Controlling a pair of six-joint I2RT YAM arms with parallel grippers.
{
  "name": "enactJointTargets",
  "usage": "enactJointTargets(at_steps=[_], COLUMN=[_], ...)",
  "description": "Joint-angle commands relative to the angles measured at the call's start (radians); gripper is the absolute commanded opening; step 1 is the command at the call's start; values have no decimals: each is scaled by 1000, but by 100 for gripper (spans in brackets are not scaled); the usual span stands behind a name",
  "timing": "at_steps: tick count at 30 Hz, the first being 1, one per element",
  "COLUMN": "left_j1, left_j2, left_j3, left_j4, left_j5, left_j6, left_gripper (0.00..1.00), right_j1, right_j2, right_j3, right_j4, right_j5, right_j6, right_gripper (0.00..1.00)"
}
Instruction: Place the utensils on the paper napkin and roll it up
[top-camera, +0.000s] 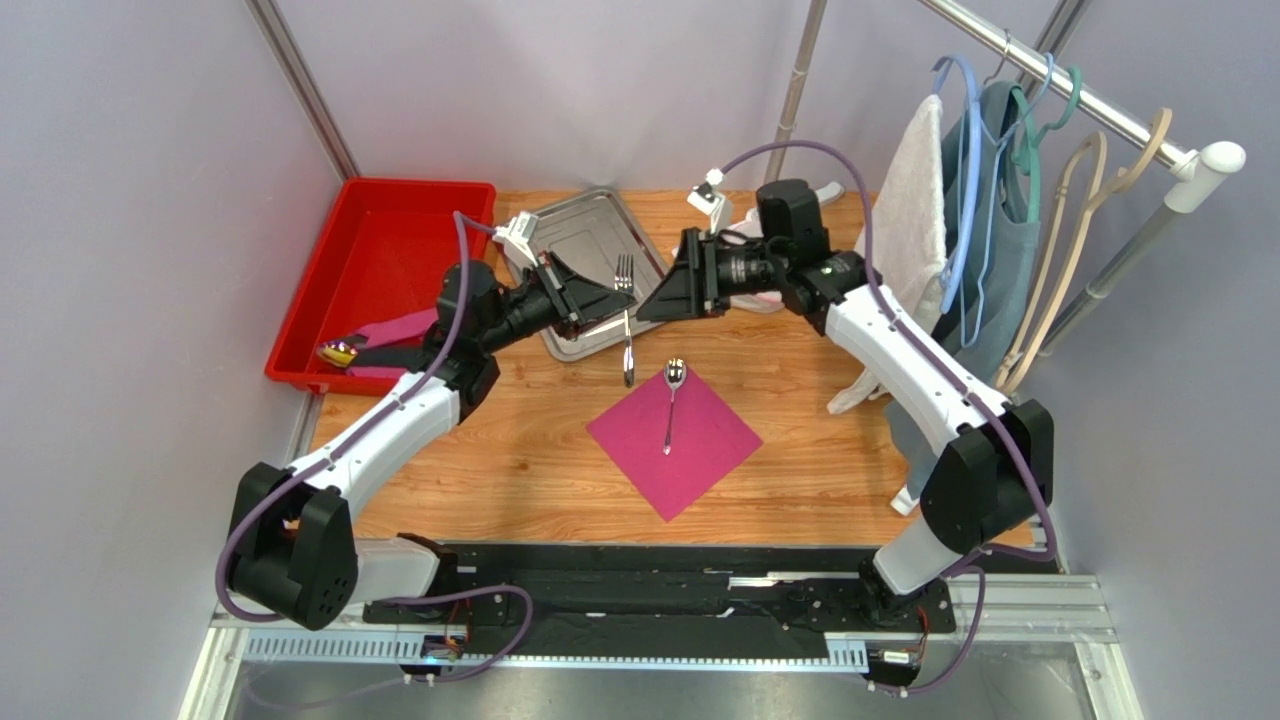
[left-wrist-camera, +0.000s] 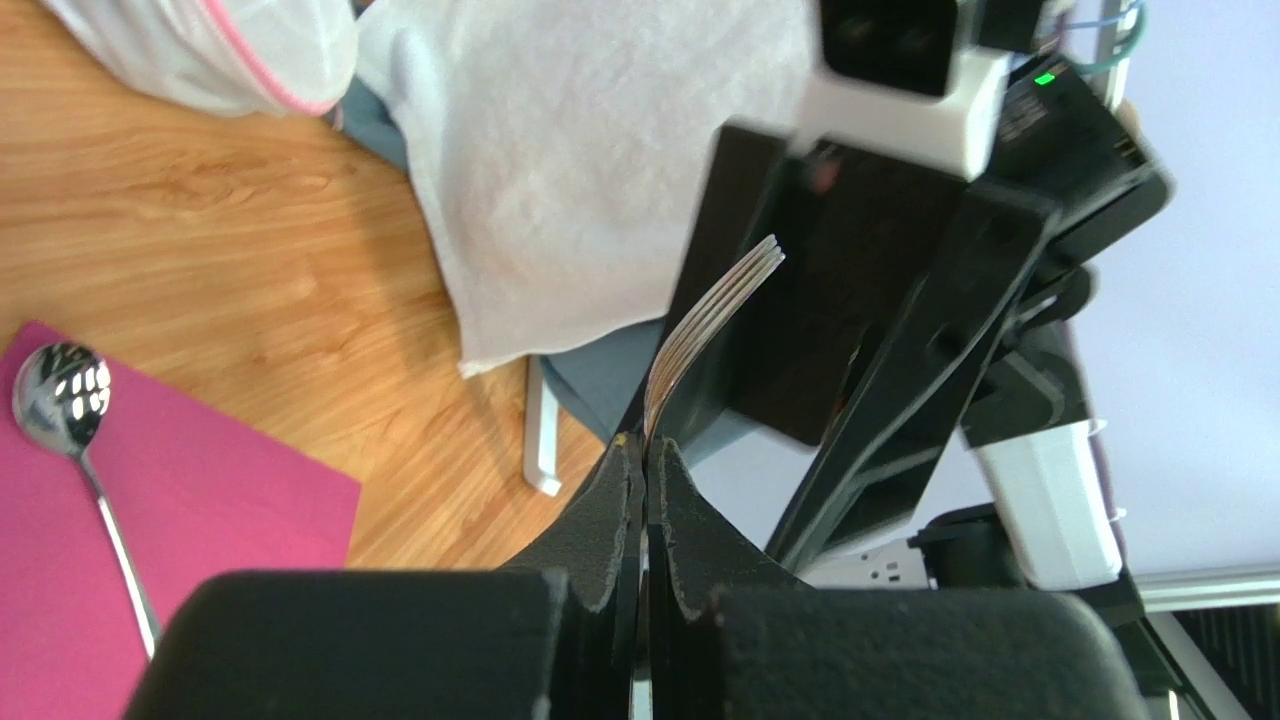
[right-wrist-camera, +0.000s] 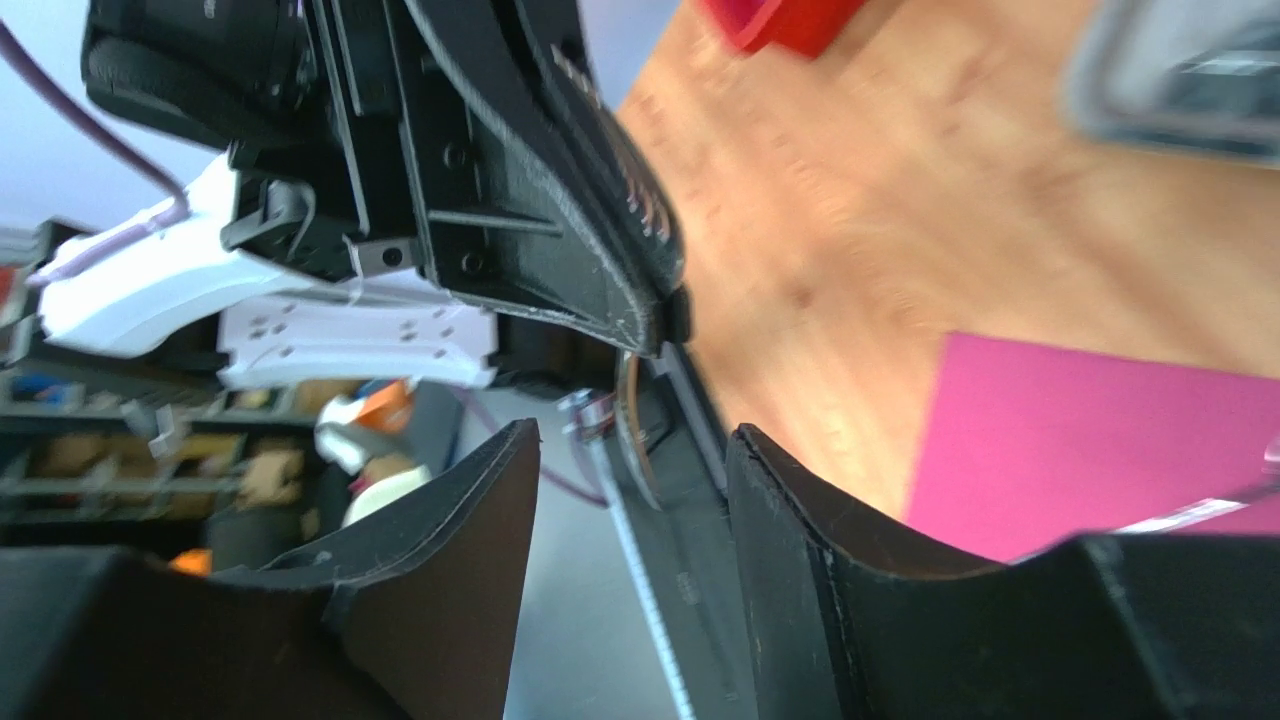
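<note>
Currently placing second utensil: left gripper pinched tight on fork, aloft; right gripper parted, gripping nothing. Next, probably: lower fork beside spoon on napkin.

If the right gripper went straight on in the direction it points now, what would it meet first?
Most likely the fork held by the shut left gripper: both lie directly ahead of the open right gripper, very close. Which of the two comes first is unclear.
</note>
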Motion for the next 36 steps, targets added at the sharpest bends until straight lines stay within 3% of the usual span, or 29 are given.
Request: enactJointTargets(at_steps=[1, 5, 7, 8, 9, 17, 36], left_j1=[6, 6, -3, -8, -11, -18, -69], left_j2=[-38, -36, -21, -13, -3, 117, 224], left_j3=[26, 67, 89, 131, 157, 289, 288], left_j4=[-86, -160, -218, -258, -375, -473, -389], left_j5=[33, -30, -56, -88, -108, -156, -135], left_j6=[42, 77, 86, 115, 135, 169, 103], left_gripper=[0, 0, 0, 0, 0, 0, 0], right_j1=[-57, -40, -18, 3, 11, 78, 98], right_j2=[-52, -42, -47, -52, -49, 7, 79], right_j3=[116, 207, 212, 206, 206, 199, 126], right_j4=[-211, -376, -401, -409, -407, -338, -222], right_j5=[145, 321, 421, 537, 554, 579, 541], right_j6=[-208, -234, -225, -219, -211, -154, -13], right_gripper=[53, 51, 39, 36, 36, 40, 39])
